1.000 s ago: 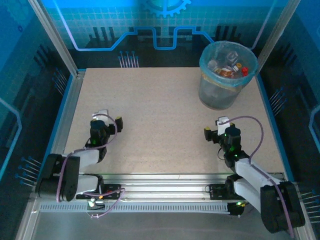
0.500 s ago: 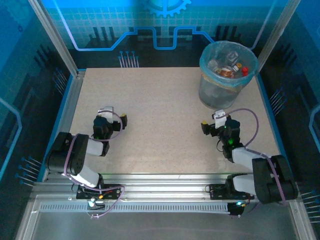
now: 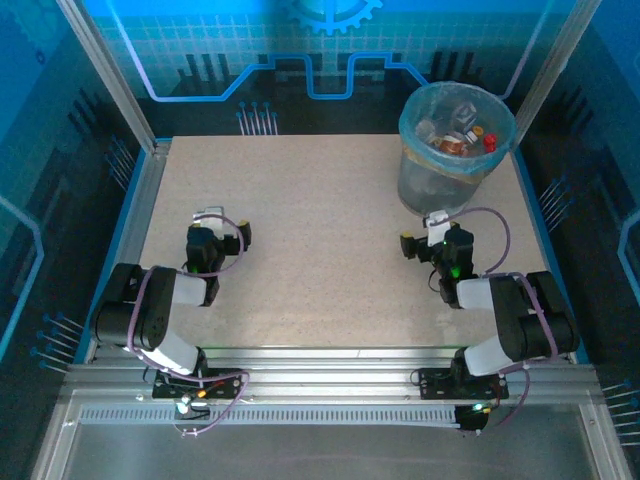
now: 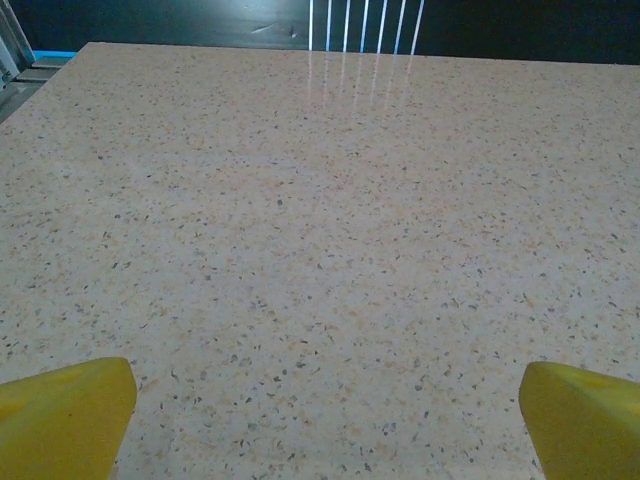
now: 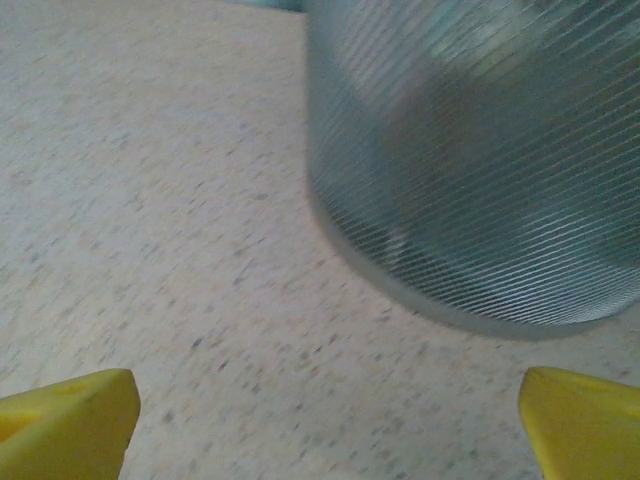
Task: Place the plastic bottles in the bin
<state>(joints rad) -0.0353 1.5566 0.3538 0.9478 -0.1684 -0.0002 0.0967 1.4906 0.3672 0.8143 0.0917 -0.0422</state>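
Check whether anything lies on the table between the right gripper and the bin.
Nothing visible does. Bare table lies between the open right gripper and the bin, which holds the bottles.

Two arms, same build: left arm (image 3: 150,310) and right arm (image 3: 510,320), black rounded joint housings, pale grey links. Thin purple cable (image 3: 237,248) loops at the left wrist, and a longer purple loop (image 3: 492,214) at the right. Green light (image 3: 457,272) glows on the right arm. Left gripper (image 3: 225,222) and right gripper (image 3: 422,230) are black with a white part. Left fingertips (image 4: 62,415) are yellow blunt wedges, right fingertips (image 5: 66,420) the same. Base lights (image 3: 186,404) are green and red.
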